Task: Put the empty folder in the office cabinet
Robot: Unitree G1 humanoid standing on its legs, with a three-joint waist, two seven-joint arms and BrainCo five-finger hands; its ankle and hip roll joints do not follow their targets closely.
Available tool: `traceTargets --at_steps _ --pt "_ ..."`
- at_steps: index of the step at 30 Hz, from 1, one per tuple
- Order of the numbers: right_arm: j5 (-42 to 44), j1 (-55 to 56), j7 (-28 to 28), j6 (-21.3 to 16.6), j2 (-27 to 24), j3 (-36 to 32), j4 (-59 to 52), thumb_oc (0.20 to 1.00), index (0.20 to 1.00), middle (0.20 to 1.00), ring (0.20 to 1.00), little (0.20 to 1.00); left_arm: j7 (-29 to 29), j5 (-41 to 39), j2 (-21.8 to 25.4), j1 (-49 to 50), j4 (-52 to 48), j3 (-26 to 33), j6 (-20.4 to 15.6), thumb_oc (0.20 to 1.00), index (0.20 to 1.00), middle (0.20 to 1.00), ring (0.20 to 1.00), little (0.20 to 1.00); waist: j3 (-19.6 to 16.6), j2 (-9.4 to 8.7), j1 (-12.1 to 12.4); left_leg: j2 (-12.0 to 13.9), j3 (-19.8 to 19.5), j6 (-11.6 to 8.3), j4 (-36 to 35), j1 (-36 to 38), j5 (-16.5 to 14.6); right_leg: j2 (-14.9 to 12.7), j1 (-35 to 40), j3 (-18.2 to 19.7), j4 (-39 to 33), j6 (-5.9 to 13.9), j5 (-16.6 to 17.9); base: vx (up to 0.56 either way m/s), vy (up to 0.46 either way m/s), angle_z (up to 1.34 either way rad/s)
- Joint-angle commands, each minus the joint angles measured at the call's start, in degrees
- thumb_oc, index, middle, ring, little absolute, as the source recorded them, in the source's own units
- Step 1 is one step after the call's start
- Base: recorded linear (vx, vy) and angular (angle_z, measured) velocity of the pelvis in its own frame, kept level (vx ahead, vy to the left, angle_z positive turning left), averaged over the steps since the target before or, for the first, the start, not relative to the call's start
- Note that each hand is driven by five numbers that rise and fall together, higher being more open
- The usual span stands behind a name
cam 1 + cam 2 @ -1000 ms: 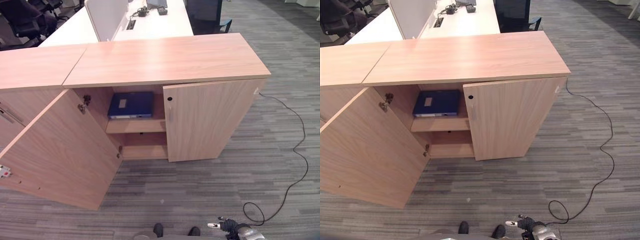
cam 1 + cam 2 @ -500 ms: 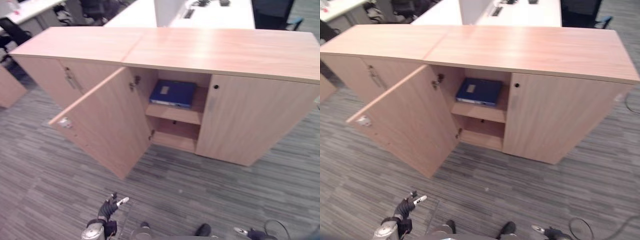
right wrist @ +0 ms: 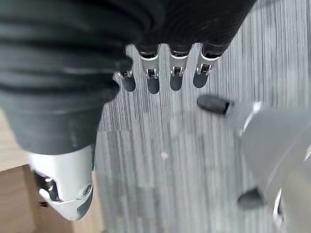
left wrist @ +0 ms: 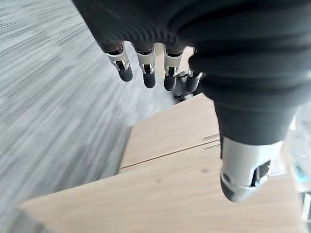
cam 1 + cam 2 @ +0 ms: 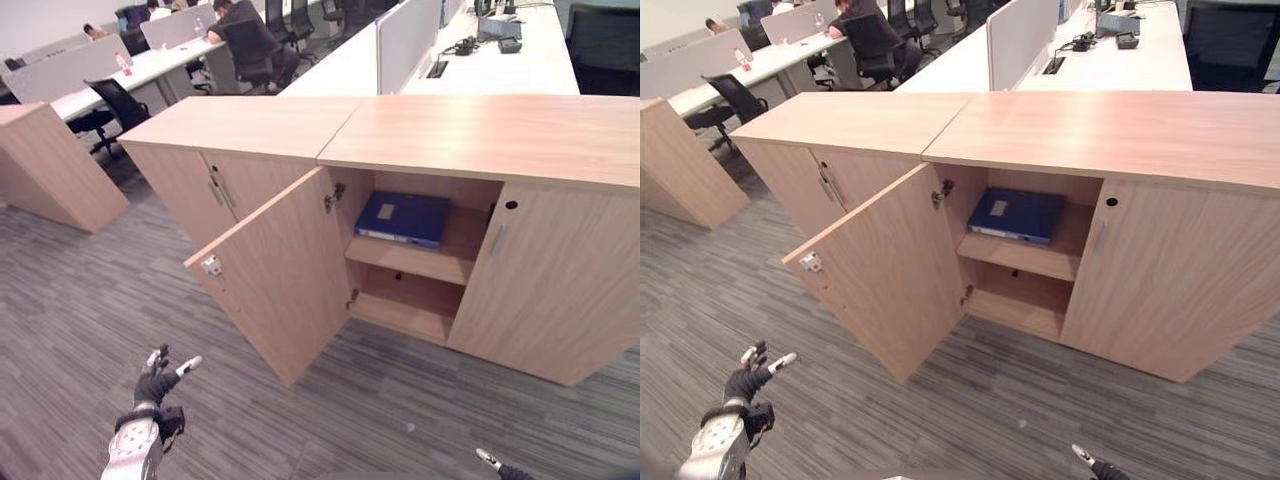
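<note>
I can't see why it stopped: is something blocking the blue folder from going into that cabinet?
Nothing visible blocks it. The blue folder already lies flat on the upper shelf of the cabinet, whose left door stands wide open. The left hand hangs low over the carpet, open and holding nothing.

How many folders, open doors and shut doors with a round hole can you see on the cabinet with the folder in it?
Blue folder, on the upper shelf: 1
Open door: 1
Shut door with a round hole: 1
Total: 3
</note>
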Motion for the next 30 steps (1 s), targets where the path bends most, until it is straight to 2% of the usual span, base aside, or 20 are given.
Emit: traceTargets --at_steps 1,3,6,10,11,16,22,30 --pt "3.7 -1.2 0.7 -1.0 0.6 -2.3 1.2 1.0 1.0 1.0 1.0 1.0 1.8 2.5 8.4 -7.0 3.3 3.6 -2.1 1.0 1.0 1.0 1.0 1.0 -0.1 -2.53 -0.4 -2.5 -1.7 1.32 0.2 -2.6 -3.9 -6.9 2.2 1.6 2.5 5.9 -2.3 0.06 0.261 0.0" --pt "3.8 -1.2 0.8 -1.0 0.6 -2.4 1.3 1.0 1.0 1.0 1.0 1.0 1.8 2.6 9.2 -8.0 4.3 3.4 -2.0 1.0 1.0 1.0 1.0 1.0 -0.3 -2.56 -0.6 -3.1 -1.8 1.59 0.2 -2.6 -4.1 -7.3 2.2 1.6 2.5 6.15 -1.8 0.04 0.162 0.02" --pt "4.4 -1.2 1.0 -1.1 0.4 -2.4 1.5 1.0 1.0 1.0 1.0 1.0 1.1 1.1 13.2 -13.0 8.5 2.0 -2.3 1.0 1.0 1.0 1.0 1.0 -0.5 -2.38 -1.6 -4.6 -1.5 2.23 0.2 -2.6 -4.4 -8.5 1.8 2.2 2.5 6.77 0.7 0.03 0.133 -0.11" --pt "5.9 -1.5 1.2 -1.3 0.7 -1.7 1.4 1.0 1.0 1.0 1.0 1.0 0.4 -0.9 16.2 -19.6 15.5 -1.5 -2.6 1.0 1.0 1.0 1.0 1.0 -0.3 -2.39 -3.0 -5.0 -0.2 2.69 0.2 -2.3 -4.7 -8.8 0.9 2.7 2.9 7.03 3.3 0.02 0.051 -0.1" --pt "5.9 -1.5 1.2 -1.4 0.7 -1.8 1.4 1.0 1.0 1.0 1.0 1.0 0.4 -1.0 16.4 -20.1 15.9 -1.8 -2.8 1.0 1.0 1.0 1.0 1.0 -0.2 -2.45 -2.9 -5.0 -0.2 2.7 0.2 -2.3 -4.7 -8.8 0.9 2.7 2.9 7.03 3.4 0.02 0.013 -0.19" --pt "8.6 -2.1 1.2 -1.6 0.8 -1.6 2.0 1.0 1.0 1.0 1.0 1.0 -1.0 -13.1 15.9 -28.1 23.8 -5.2 -4.2 1.0 1.0 1.0 1.0 1.0 -0.7 -3.05 -4.5 -4.7 0.9 2.77 0.2 -1.7 -4.7 -8.5 1.1 2.9 2.9 7.03 5.5 0.03 0.004 -0.13" --pt "10.2 -2.8 1.4 -1.8 0.4 -1.6 2.4 1.0 1.0 1.0 1.0 1.0 -2.8 -16.9 16.5 -35.3 32.5 -8.5 -4.2 1.0 1.0 1.0 1.0 1.0 -1.2 -3.85 -5.5 -4.5 2.0 2.78 0.2 -1.4 -4.9 -8.0 1.0 3.1 2.3 7.03 6.9 0.03 -0.005 -0.15" --pt "10.6 -3.2 1.7 -1.5 0.3 -1.4 3.6 1.0 1.0 1.0 1.0 1.0 -4.3 -17.0 14.1 -41.1 35.5 -12.7 -3.9 1.0 1.0 1.0 1.0 1.0 -1.6 -4.75 -6.2 -4.3 2.6 2.88 0.2 -1.3 -5.0 -7.7 0.6 3.2 1.8 7.03 8.4 0.01 0.0 -0.03"
